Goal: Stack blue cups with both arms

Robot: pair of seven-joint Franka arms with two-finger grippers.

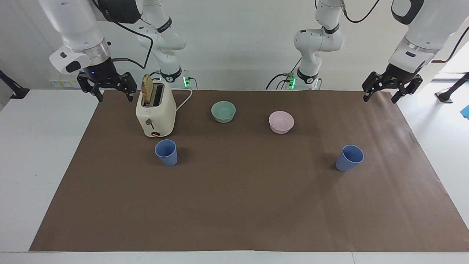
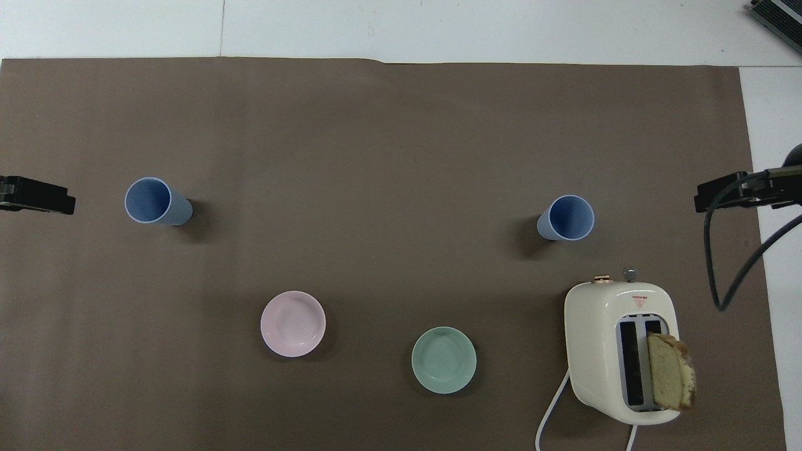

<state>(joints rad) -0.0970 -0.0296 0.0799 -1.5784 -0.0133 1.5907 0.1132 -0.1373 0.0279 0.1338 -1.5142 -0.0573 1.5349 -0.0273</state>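
Note:
Two blue cups stand upright and apart on the brown mat. One blue cup [image 1: 166,152] [image 2: 567,218] stands toward the right arm's end, just farther from the robots than the toaster. The other blue cup [image 1: 350,158] [image 2: 150,202] stands toward the left arm's end. My right gripper [image 1: 114,96] [image 2: 736,191] is open and empty, raised over the mat's edge beside the toaster. My left gripper [image 1: 381,97] [image 2: 37,195] is open and empty, raised over the mat's edge at its own end. Neither touches a cup.
A cream toaster [image 1: 155,113] [image 2: 620,351] holds a slice of bread, its cord running toward the robots. A mint-green bowl [image 1: 223,112] [image 2: 443,360] and a pale pink bowl [image 1: 281,122] [image 2: 292,324] sit nearer the robots than the cups. The brown mat [image 1: 234,205] covers the white table.

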